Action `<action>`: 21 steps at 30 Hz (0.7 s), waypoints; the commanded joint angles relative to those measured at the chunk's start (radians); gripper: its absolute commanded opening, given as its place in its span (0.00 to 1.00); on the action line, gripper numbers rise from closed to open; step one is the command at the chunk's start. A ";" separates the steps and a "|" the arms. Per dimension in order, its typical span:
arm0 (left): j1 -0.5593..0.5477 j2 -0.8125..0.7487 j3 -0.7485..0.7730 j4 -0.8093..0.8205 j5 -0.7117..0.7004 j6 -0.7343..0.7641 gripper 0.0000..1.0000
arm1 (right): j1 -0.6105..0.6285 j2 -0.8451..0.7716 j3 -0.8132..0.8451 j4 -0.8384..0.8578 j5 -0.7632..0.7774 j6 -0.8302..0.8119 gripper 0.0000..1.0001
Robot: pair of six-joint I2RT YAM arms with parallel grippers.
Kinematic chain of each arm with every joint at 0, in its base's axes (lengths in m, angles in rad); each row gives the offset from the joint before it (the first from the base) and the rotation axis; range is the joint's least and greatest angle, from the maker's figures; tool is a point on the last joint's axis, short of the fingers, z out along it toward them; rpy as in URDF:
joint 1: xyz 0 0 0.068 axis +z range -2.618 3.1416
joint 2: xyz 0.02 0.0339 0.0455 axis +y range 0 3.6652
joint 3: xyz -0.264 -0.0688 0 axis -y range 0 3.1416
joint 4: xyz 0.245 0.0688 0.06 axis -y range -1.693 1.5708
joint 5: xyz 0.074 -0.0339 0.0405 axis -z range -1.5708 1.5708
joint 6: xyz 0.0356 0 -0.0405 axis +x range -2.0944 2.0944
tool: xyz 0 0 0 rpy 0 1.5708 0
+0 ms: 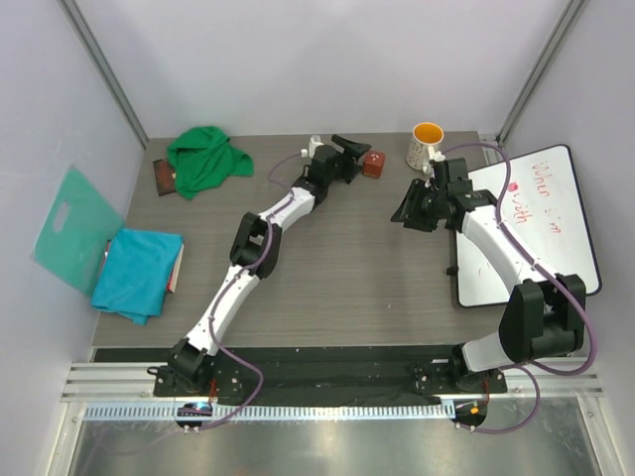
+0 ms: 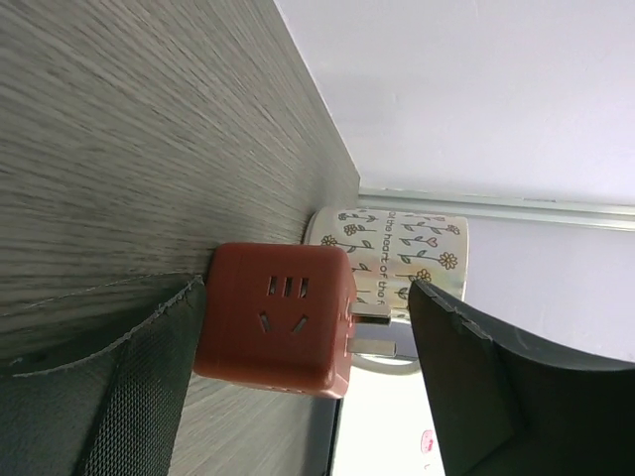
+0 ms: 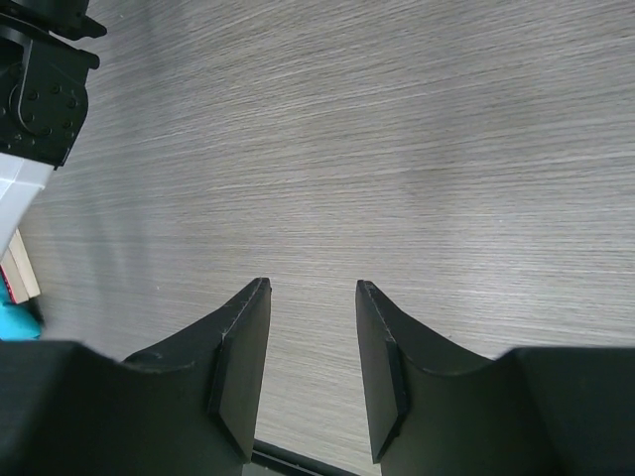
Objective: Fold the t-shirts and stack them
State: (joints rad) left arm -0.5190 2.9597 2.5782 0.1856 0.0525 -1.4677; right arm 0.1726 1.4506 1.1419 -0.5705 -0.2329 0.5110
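- Green shirt [image 1: 203,159] lies crumpled, upper left of the frame: not folded.
- Teal shirt [image 1: 139,273], at the left edge, looks loosely folded; the two are well apart, unstacked.
- Left hand [image 1: 355,161] gapes around a red cube [image 1: 373,165], right hand [image 3: 313,297] gapes over the bench [image 1: 347,283]; neither holds cloth.

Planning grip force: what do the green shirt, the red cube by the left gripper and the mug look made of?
Green shirt: soft matte cloth, going by its crumpled folds. Red cube: likely moulded plastic, smooth, faint sheen, with socket slots and metal prongs. Mug: probably glazed ceramic, glossy, printed flowers.
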 commanded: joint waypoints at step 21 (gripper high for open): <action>0.048 -0.234 -0.382 -0.090 0.219 0.079 0.84 | -0.001 -0.090 -0.133 0.136 -0.046 0.055 0.46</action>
State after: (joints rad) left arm -0.3958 2.6347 2.0518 0.2317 0.2073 -1.4277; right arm 0.1726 1.4345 1.0367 -0.4633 -0.2836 0.5533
